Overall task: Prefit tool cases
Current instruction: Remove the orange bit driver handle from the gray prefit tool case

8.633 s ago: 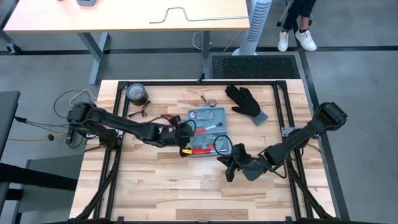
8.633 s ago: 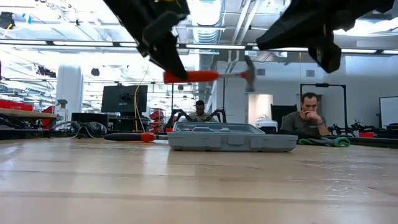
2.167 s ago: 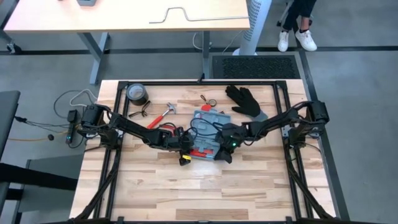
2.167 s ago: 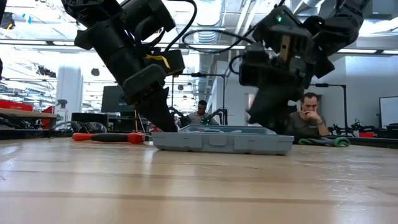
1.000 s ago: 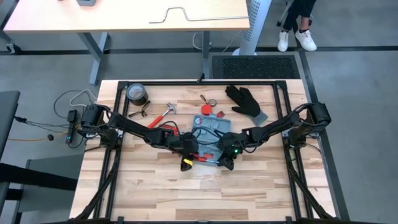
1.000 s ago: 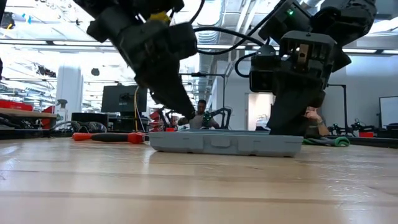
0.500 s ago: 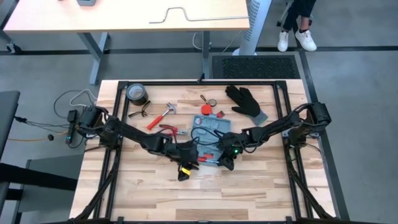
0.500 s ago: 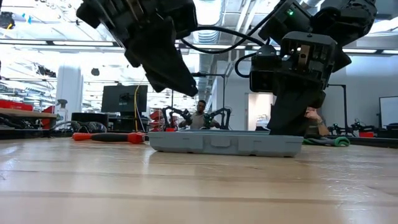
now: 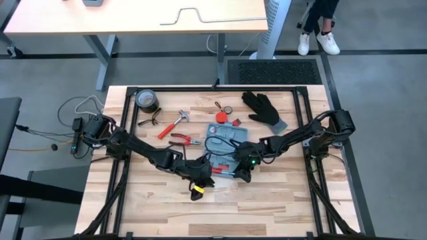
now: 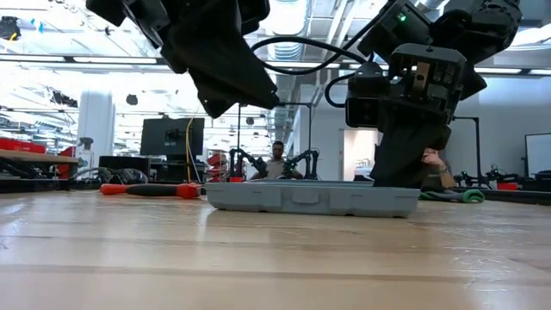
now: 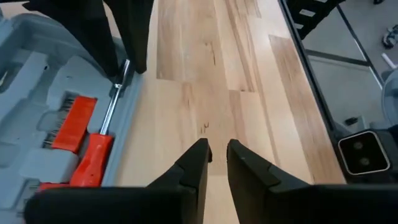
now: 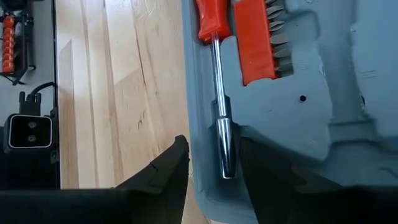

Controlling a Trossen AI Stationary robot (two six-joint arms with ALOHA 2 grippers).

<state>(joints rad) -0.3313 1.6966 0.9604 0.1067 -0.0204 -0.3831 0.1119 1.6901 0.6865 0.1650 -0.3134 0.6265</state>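
Observation:
The blue-grey tool case [image 9: 225, 145] lies open and flat on the table's middle, with a red-handled screwdriver [image 12: 219, 74] and a red bit holder [image 12: 255, 37] in its recesses. My right gripper [image 9: 241, 172] stands on the case's near right corner, open over the near wall. My left gripper [image 9: 198, 190] hovers above bare wood just near-left of the case [image 11: 37, 93]. Its fingers [image 11: 216, 149] are a narrow gap apart with nothing between them. In the low view it hangs well above the case [image 10: 306, 198]. My right gripper straddles the case's near wall [image 12: 199, 124] close to the right corner, one finger outside over the wood [image 12: 168, 165] and one inside [image 12: 264, 165]. The screwdriver's metal tip [image 12: 226, 149] also lies between them. The fingers point down, slanting from the right. The case rests flat on the table.
A hammer [image 9: 175, 123], red pliers [image 9: 184, 139], glasses [image 9: 148, 122] and a tape roll [image 9: 147, 100] lie far left of the case. A black glove [image 9: 264, 109] lies far right, small red items [image 9: 221, 117] just behind the case. Bare wood spans the near half.
My left gripper has drawn away from the case's near left edge, rising and moving toward the table's near edge. The case and my right gripper have kept still.

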